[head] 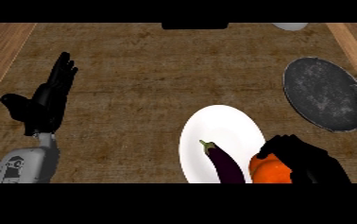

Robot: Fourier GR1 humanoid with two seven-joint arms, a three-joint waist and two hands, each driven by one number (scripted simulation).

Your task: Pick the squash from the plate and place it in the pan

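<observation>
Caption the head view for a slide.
Right hand curls round orange squash on white plate, beside eggplant.

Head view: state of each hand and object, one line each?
left hand: open, fingers up, resting at the view's left, holding nothing.
right hand: fingers curled round the squash at the plate's right edge.
squash: orange, held, still at the plate, not in the pan.
eggplant: lying on the plate, untouched.
plate: white, holds the eggplant.
pan: dark, nothing in it.
</observation>
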